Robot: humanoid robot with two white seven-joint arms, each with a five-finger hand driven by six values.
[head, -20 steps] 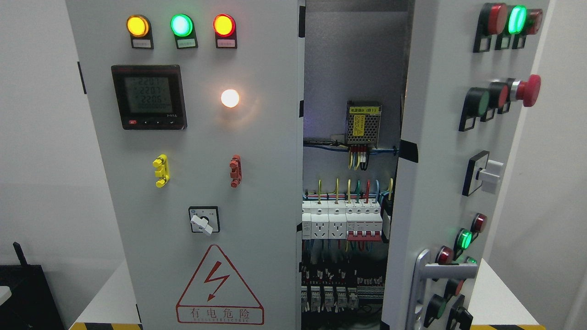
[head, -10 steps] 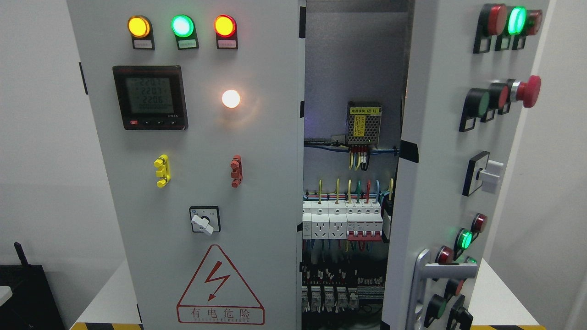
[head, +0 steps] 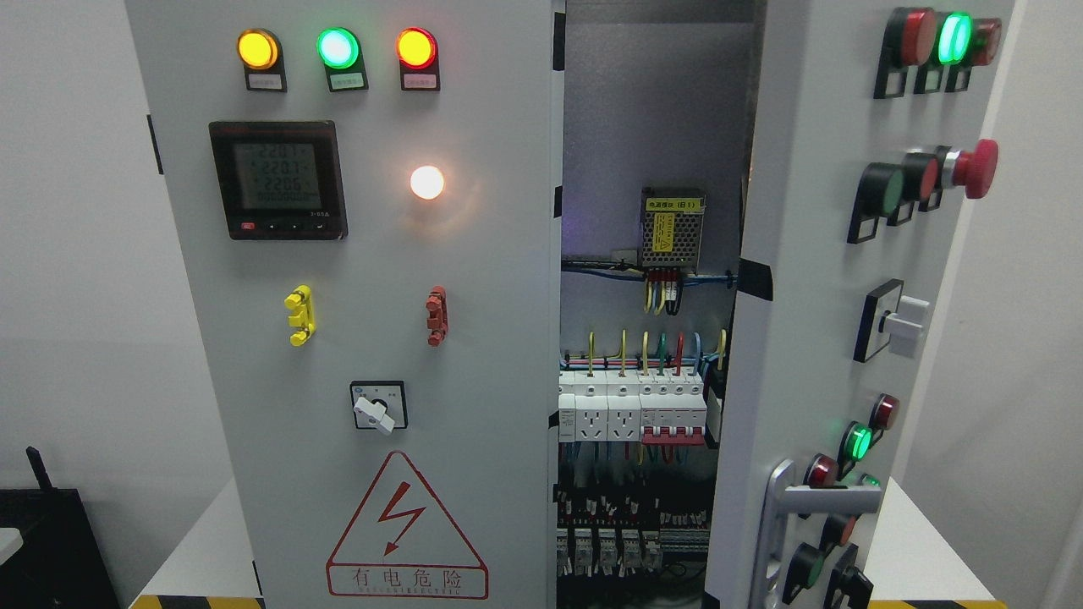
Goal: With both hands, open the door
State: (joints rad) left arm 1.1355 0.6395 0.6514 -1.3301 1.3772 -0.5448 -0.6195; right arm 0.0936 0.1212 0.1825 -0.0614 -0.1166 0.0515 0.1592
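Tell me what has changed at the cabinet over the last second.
Almost nothing. The whole view drifts a touch to the right, so the camera moved, not the cabinet. The right door stays swung open with its handle untouched, the left door stays shut, and no hand is in view.

You're looking at an electrical lab or test room: grey control cabinet (head: 372, 338) on a white table (head: 922, 550), right door (head: 846, 321) swung open, breakers (head: 630, 410) and wiring inside, digital meter (head: 277, 179), lit indicator lamps (head: 337, 48), plain white walls (head: 76, 254).
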